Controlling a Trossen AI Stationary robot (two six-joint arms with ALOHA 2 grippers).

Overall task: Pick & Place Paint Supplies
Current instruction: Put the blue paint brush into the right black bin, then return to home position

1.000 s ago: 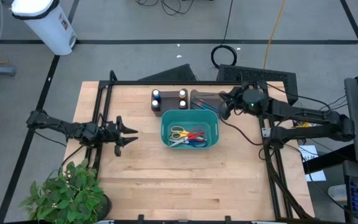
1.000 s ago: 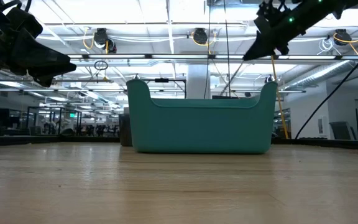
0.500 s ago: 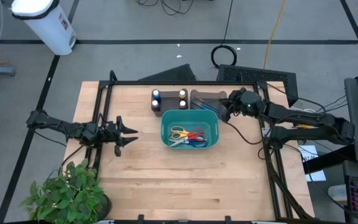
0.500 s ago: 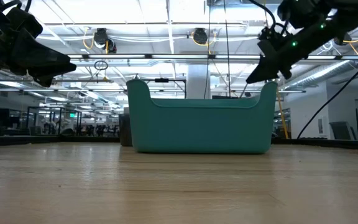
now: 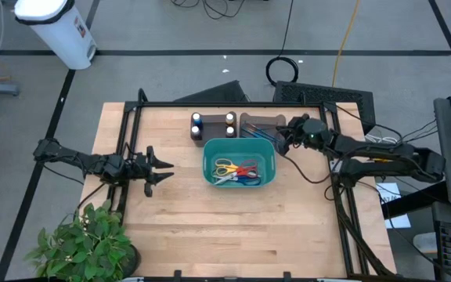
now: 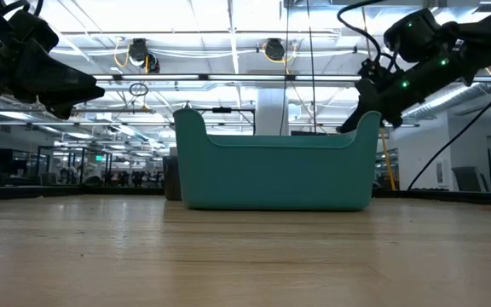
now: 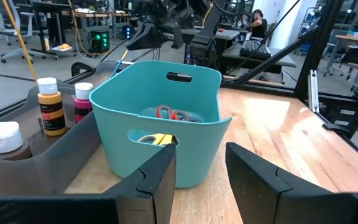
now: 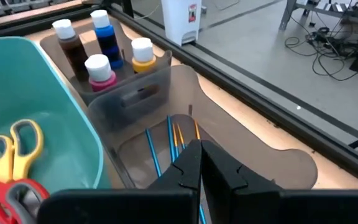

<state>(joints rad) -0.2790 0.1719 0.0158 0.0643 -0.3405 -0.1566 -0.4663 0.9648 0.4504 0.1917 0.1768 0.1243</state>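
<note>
**Paint supplies in the grey organizer, right gripper above the brushes**

Paint bottles [image 8: 101, 53]: four, standing upright in the rear compartment of a translucent grey organizer [image 8: 166, 81], upper left of the right wrist view; brown, blue, pink and amber contents, all white-capped. Seen too in the high view as small white-capped dots [image 5: 213, 122] just above centre, beside the top edge of the teal bin [image 5: 239, 162].

Paintbrushes [image 8: 173, 140]: thin blue and orange shafts lying side by side in the organizer's shallow front tray, centre of the right wrist view, running toward the lower edge of the frame and partly hidden behind the dark fingers.

Right gripper [image 8: 201, 163]: fingers pressed together, a thin paintbrush between them, tips poised directly over the brush shafts; contact with the other brushes impossible to judge. In the high view [image 5: 282, 141], right of centre, at the organizer's right end next to the bin's upper right corner. In the low view, upper right, above the bin's rim.

Left gripper [image 5: 163, 171]: left of centre in the high view, well apart from the bin, fingers parted and holding nothing, pointing toward the bin.

Teal bin: centre of the wooden table [image 5: 233, 219], holding scissors [image 5: 237, 172] with yellow, red and blue handles.
</note>
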